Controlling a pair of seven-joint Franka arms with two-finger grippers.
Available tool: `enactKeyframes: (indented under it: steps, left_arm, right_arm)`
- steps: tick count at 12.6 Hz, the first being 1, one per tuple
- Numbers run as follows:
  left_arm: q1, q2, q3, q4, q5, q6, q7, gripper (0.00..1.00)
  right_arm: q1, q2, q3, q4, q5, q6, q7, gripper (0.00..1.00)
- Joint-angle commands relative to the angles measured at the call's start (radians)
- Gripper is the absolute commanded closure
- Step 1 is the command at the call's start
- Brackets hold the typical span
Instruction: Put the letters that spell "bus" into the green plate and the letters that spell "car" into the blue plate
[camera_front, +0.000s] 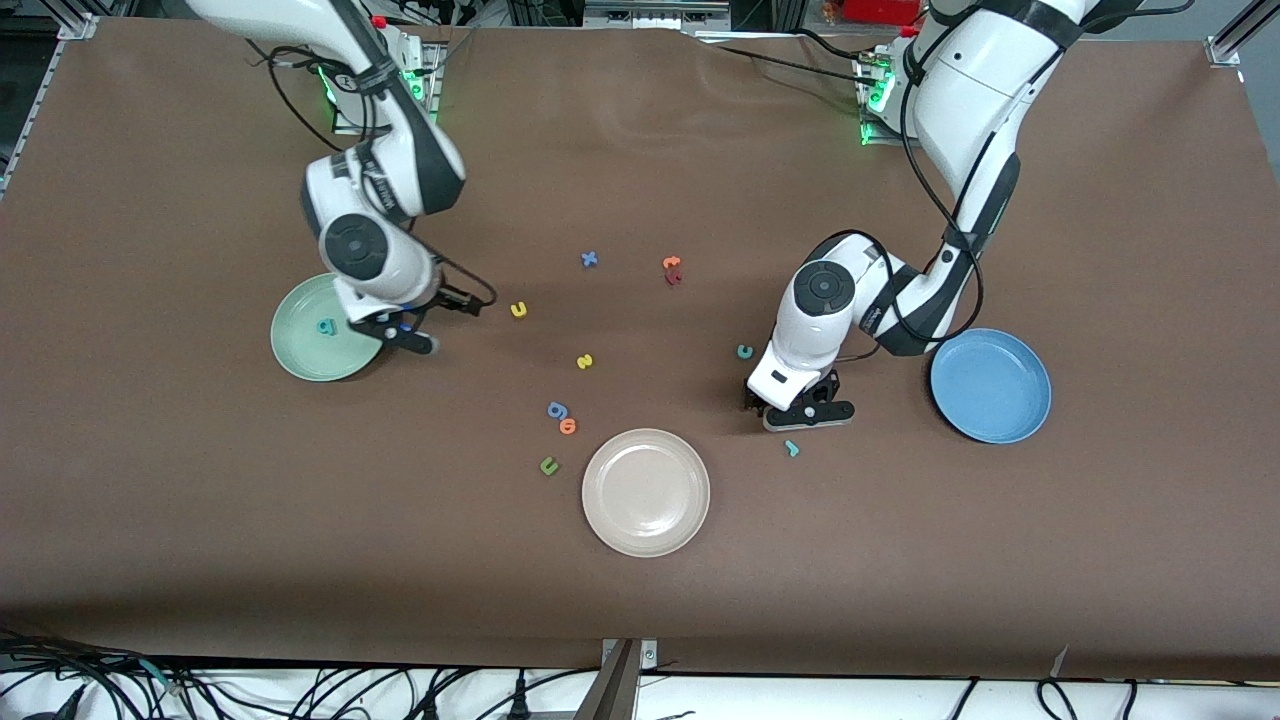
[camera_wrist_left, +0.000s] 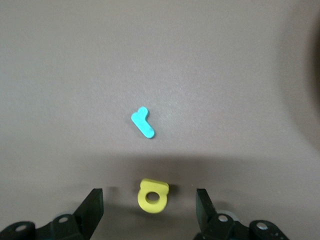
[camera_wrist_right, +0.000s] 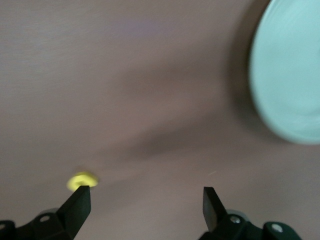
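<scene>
- The left gripper (camera_front: 800, 408) is low over the surface (camera_front: 640, 620), near the blue plate (camera_front: 990, 385). Its jaws stand apart and empty, with the yellow "a" (camera_wrist_left: 152, 195) lying flat between them on the surface.
- The "a" is a small foam letter with a round hole. I judge it very light and soft, so it can tip or slide if only one jaw touches it first. The best hold is across its two outer flat sides, with the jaws down almost to the surface.
- The teal "r" (camera_front: 791, 448) lies just beside this gripper, nearer to the front camera. The teal "c" (camera_front: 744, 351) is also close by. Both are thin, hooked shapes and should be pinched across the thickest stroke.
- The right gripper (camera_front: 405, 335) hangs at the edge of the green plate (camera_front: 300, 350) with jaws wide apart and nothing in them.
- The teal "b" (camera_front: 325, 326) lies already inside the green plate.
- The yellow "u" (camera_front: 518, 310) and the yellow "s" (camera_front: 585, 361) are on the surface toward the middle, well apart from each other.
- The plates look smooth, hard and shallow, with a low rim. A foam letter let go from a small height should stay inside, I think.
- The surface is a matte brown sheet with some grip, so a letter will probably not slip far.
</scene>
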Motion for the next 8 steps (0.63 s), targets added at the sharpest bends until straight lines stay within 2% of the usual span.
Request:
enactKeyframes:
  steps: [1,4,6,7,8]
  left_arm:
    - [-0.017,0.019,0.023,0.024,0.066,0.004,-0.022,0.17]
    - [-0.022,0.040,0.023,0.024,0.063,0.005,-0.028,0.20]
    - [-0.022,0.042,0.023,0.024,0.063,0.005,-0.028,0.21]
    - [-0.022,0.043,0.023,0.024,0.065,0.005,-0.028,0.25]
    - [-0.022,0.043,0.023,0.024,0.066,0.007,-0.027,0.33]
  right_arm:
    - [0.012,0.042,0.045,-0.008,0.010,0.104,0.250,0.01]
    - [0.075,0.088,0.045,-0.015,0.006,0.207,0.398,0.09]
    - [0.083,0.110,0.044,-0.017,0.006,0.240,0.411,0.16]
    - [0.083,0.122,0.044,-0.021,0.006,0.263,0.417,0.24]
    - [0.089,0.128,0.044,-0.026,0.005,0.281,0.418,0.29]
